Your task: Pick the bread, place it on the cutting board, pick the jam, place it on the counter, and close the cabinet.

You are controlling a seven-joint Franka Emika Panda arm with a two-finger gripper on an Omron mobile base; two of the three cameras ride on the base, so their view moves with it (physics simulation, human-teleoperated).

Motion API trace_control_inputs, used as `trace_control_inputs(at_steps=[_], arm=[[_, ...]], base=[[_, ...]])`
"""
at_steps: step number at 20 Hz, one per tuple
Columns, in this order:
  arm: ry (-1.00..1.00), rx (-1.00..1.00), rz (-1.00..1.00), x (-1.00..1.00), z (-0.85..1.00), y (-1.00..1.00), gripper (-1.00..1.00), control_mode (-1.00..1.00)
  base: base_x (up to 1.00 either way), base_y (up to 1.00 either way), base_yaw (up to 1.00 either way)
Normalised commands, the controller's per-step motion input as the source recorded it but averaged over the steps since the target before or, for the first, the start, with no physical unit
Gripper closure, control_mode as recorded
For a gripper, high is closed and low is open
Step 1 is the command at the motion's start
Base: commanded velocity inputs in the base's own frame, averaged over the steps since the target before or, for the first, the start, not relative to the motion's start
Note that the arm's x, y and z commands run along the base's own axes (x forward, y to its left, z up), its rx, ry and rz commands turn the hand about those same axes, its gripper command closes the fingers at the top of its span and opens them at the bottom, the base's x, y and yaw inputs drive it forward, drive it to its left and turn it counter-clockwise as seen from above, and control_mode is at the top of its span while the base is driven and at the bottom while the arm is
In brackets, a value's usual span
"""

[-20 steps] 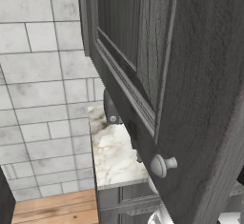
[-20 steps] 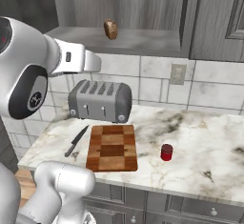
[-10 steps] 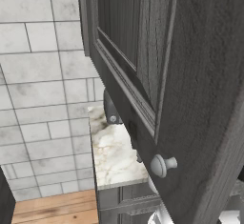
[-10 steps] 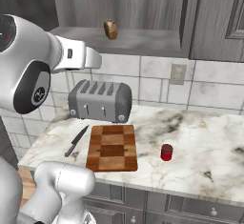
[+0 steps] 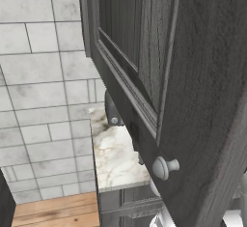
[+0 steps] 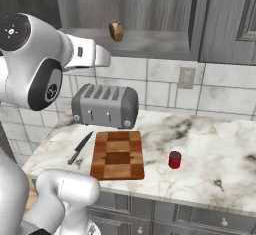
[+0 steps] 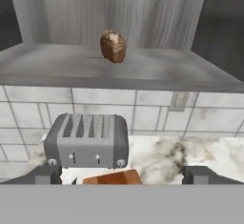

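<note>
The bread (image 6: 116, 30) sits on the open cabinet (image 6: 150, 44) shelf, above the toaster (image 6: 105, 106) and well apart from the gripper (image 7: 124, 174), whose fingers stand spread wide with nothing between them. To grab it cleanly, the hand should rise level with the shelf, centre the loaf between the fingers, then carry it down to the cutting board (image 6: 118, 154).
</note>
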Motion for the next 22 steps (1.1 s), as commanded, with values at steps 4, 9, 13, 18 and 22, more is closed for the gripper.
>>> trace_control_inputs(at_steps=[4, 9, 13, 18, 22], arm=[[0.00, 0.01, 0.00, 0.48, 0.00, 0.00, -1.00, -1.00], [0.00, 0.03, 0.02, 0.40, 0.00, 0.00, -1.00, -1.00], [0.00, 0.03, 0.04, 0.37, 0.00, 0.00, -1.00, -1.00], [0.00, 0.03, 0.05, 0.31, 0.00, 0.00, -1.00, -1.00], [0.00, 0.00, 0.04, 0.31, 0.00, 0.00, -1.00, -1.00]], base=[[0.00, 0.00, 0.00], [0.00, 0.00, 0.00], [0.00, 0.00, 0.00], [0.00, 0.00, 0.00], [0.00, 0.00, 0.00]])
